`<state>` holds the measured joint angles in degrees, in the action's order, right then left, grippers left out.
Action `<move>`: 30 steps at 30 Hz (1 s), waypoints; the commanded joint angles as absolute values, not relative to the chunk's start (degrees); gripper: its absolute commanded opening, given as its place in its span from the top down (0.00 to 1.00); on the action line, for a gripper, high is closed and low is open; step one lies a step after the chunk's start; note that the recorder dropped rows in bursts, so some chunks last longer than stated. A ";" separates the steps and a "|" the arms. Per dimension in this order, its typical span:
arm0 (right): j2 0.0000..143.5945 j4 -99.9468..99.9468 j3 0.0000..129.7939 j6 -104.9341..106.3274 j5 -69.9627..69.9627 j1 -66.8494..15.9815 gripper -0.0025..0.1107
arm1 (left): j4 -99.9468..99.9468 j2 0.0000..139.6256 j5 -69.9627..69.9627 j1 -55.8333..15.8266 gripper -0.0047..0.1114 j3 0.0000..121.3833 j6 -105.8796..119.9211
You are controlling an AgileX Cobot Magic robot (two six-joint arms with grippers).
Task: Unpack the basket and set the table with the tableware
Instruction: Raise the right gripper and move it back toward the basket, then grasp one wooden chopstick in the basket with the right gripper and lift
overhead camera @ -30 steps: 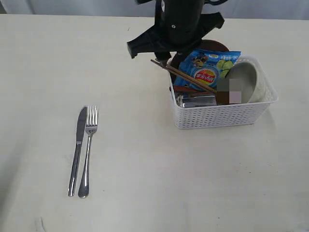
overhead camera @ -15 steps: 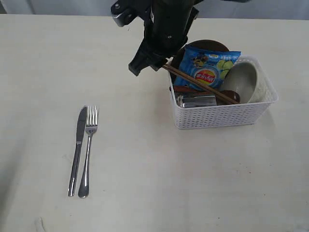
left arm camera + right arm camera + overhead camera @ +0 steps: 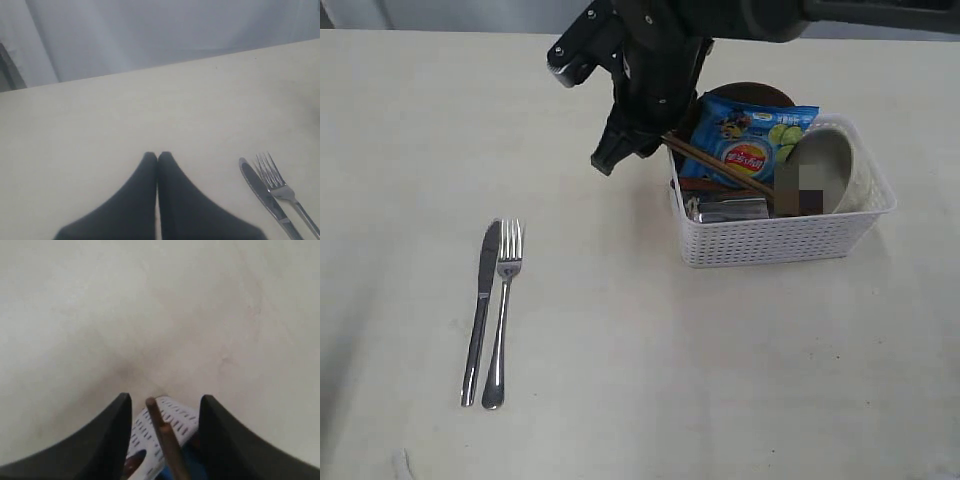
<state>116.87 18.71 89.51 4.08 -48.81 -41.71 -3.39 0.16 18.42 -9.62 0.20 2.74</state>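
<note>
The white basket (image 3: 780, 242) stands at the right of the table (image 3: 620, 350). In it are wooden chopsticks (image 3: 720, 165) lying aslant, a pale bowl (image 3: 835, 160), a steel cup (image 3: 725, 208), a dark spoon (image 3: 700, 185) and a brown plate (image 3: 755, 93) at the back. My right gripper (image 3: 655, 135) hangs over the basket's far-left corner. It is open, and the chopsticks' raised end (image 3: 165, 440) stands between its fingers with a gap on each side. A steel knife (image 3: 480, 310) and fork (image 3: 502, 310) lie side by side on the left. My left gripper (image 3: 157, 156) is shut and empty, with the knife (image 3: 260, 192) nearby.
A blue chip bag (image 3: 750, 140) leans in the basket under the chopsticks. The basket's perforated rim (image 3: 172, 420) lies just below the right fingers. Bare tabletop (image 3: 410, 130) stretches to the left and front of the basket. A pale curtain (image 3: 150, 35) hangs behind the table.
My right gripper has turned from lying crosswise behind the basket to slanting over its left corner, round the chopsticks' end. Its jaws stay equally wide. Knife, fork and basket have not moved.
</note>
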 commanded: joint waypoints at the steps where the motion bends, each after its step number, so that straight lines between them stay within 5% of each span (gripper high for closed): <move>1: 117.73 20.94 89.85 3.77 -48.48 -41.58 0.61 | -2.73 0.00 18.33 -10.00 0.96 0.00 2.83; 5: 117.98 20.94 89.85 3.77 -48.12 -41.58 0.69 | -2.73 0.00 18.33 -10.00 0.96 0.00 2.83; 9: 117.98 21.17 89.85 4.14 -48.22 -41.58 0.98 | -2.73 0.00 18.33 -10.00 0.96 0.00 2.83; 30: 105.02 21.17 89.85 4.39 -50.00 -41.58 0.98 | -2.73 0.00 18.33 -10.00 0.96 0.00 2.83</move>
